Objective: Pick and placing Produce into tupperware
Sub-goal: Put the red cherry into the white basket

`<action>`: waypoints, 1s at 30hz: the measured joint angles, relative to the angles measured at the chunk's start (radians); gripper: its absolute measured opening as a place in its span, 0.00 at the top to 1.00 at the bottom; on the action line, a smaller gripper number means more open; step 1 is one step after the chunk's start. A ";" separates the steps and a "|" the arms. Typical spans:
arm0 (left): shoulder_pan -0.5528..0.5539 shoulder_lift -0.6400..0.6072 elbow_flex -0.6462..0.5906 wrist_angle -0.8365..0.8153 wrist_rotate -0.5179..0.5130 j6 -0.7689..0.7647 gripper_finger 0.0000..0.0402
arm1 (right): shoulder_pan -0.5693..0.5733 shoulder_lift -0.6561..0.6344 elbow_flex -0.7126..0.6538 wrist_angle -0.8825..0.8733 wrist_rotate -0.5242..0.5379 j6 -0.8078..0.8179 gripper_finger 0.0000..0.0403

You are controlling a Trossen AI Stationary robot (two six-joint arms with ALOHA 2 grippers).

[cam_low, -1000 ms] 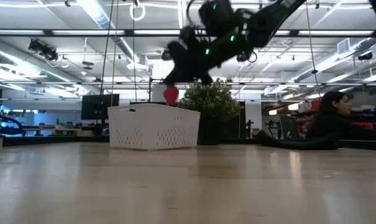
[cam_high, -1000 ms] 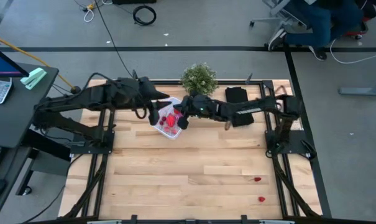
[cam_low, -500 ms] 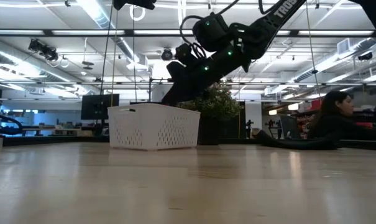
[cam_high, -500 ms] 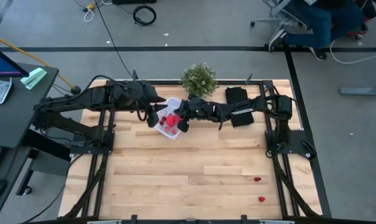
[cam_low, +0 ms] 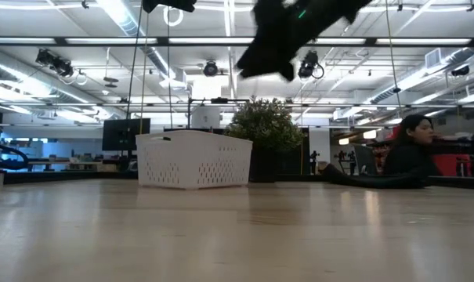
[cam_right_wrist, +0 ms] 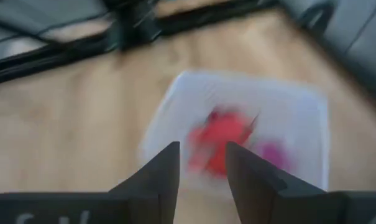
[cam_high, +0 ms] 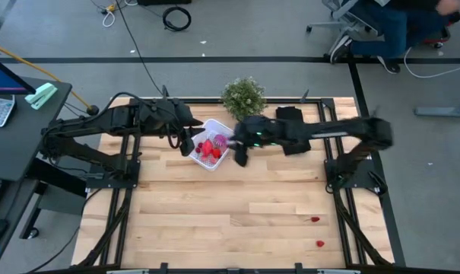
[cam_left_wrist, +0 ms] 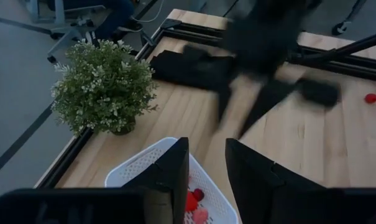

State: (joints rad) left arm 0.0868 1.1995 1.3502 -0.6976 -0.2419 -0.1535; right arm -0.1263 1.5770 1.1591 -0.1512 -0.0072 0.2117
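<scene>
The white tupperware (cam_high: 201,161) stands on the table's far middle, in front of the plant. It also shows in the low view (cam_low: 193,160). It holds several red produce pieces (cam_high: 209,147) and a purple one (cam_high: 221,141). My right gripper (cam_high: 239,154) is open and empty. It is just right of the tupperware and high above the table (cam_low: 269,70). My left gripper (cam_high: 185,141) is open and empty. It hovers over the tupperware's left edge (cam_left_wrist: 138,168). Two red pieces (cam_high: 314,220) (cam_high: 319,244) lie on the table's near right.
A green potted plant (cam_high: 242,95) stands at the far edge behind the tupperware. A black folded cloth (cam_high: 290,118) lies to its right. A person sits in the room beyond the table (cam_low: 413,153). Bare wood stretches across the near half of the table.
My right gripper held a red piece above the tupperware and dipped down into it. It has come up again and gone toward the table's right edge. The red piece no longer shows at its fingertips.
</scene>
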 joint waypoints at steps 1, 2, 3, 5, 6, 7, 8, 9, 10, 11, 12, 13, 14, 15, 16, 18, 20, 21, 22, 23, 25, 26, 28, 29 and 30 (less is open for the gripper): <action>0.000 0.000 0.000 0.000 0.000 0.000 0.72 | 0.019 -0.057 -0.001 -0.085 -0.025 0.028 0.67; 0.000 0.000 0.000 0.001 0.000 0.000 0.72 | 0.044 -0.104 -0.001 -0.165 -0.036 0.050 0.67; 0.000 0.000 0.000 0.001 0.000 0.000 0.72 | 0.074 -0.153 -0.001 -0.244 -0.039 0.071 0.68; 0.000 0.000 0.000 0.000 0.000 -0.005 0.73 | 0.151 -0.235 -0.001 -0.414 -0.034 0.124 0.69; 0.000 0.000 0.000 -0.001 0.000 -0.018 0.73 | 0.197 -0.268 -0.001 -0.487 -0.023 0.171 0.69; 0.000 0.000 0.000 -0.005 0.000 -0.024 0.73 | 0.252 -0.298 -0.003 -0.550 0.001 0.229 0.69; 0.000 0.000 0.000 -0.006 0.000 -0.031 0.74 | 0.310 -0.325 -0.007 -0.607 0.034 0.292 0.69; 0.000 0.000 0.000 -0.006 0.000 -0.042 0.74 | 0.373 -0.345 -0.014 -0.649 0.076 0.356 0.70; 0.000 0.000 0.000 -0.010 0.001 -0.045 0.74 | 0.442 -0.362 -0.023 -0.681 0.117 0.418 0.70; 0.000 0.000 0.000 -0.013 0.000 -0.045 0.74 | 0.509 -0.374 -0.040 -0.700 0.158 0.470 0.70; 0.000 0.000 0.000 -0.013 0.000 -0.045 0.74 | 0.577 -0.377 -0.060 -0.712 0.190 0.523 0.70; 0.000 0.000 0.000 -0.013 0.000 -0.045 0.74 | 0.640 -0.377 -0.083 -0.719 0.215 0.565 0.70; 0.000 0.000 0.000 -0.014 0.000 -0.045 0.74 | 0.702 -0.374 -0.109 -0.716 0.232 0.603 0.70; 0.000 0.000 0.000 -0.015 0.000 -0.045 0.74 | 0.764 -0.366 -0.135 -0.710 0.242 0.639 0.70; 0.000 0.000 0.000 -0.015 0.000 -0.045 0.74 | 0.817 -0.352 -0.161 -0.704 0.248 0.672 0.70; 0.000 0.000 0.000 -0.018 0.000 -0.045 0.75 | 0.911 -0.317 -0.218 -0.683 0.264 0.723 0.69; 0.000 0.004 0.000 -0.017 0.000 -0.045 0.75 | 0.981 -0.277 -0.268 -0.680 0.273 0.777 0.67; 0.000 0.008 0.000 -0.017 0.000 -0.044 0.75 | 1.009 -0.258 -0.290 -0.680 0.280 0.807 0.66; 0.000 0.011 0.000 -0.020 0.001 -0.044 0.76 | 1.031 -0.238 -0.313 -0.678 0.286 0.838 0.65; 0.000 0.011 0.000 -0.022 0.001 -0.045 0.75 | 1.047 -0.219 -0.332 -0.674 0.291 0.867 0.64; 0.000 0.016 0.000 -0.019 0.001 -0.045 0.75 | 1.062 -0.182 -0.366 -0.655 0.295 0.910 0.62; 0.000 0.018 0.001 -0.019 0.001 -0.045 0.75 | 1.065 -0.167 -0.377 -0.634 0.291 0.929 0.61; 0.000 0.022 0.000 -0.033 0.001 -0.045 0.75 | 1.065 -0.133 -0.386 -0.581 0.272 0.944 0.58; 0.000 0.026 0.000 -0.032 0.001 -0.045 0.75 | 1.065 -0.116 -0.388 -0.548 0.257 0.939 0.57; 0.000 0.029 0.000 -0.026 0.001 -0.045 0.76 | 1.065 -0.103 -0.388 -0.522 0.241 0.927 0.55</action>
State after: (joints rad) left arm 0.0867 1.2287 1.3505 -0.7239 -0.2413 -0.1987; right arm 0.9389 1.4744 0.7715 -0.6736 0.2340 1.1387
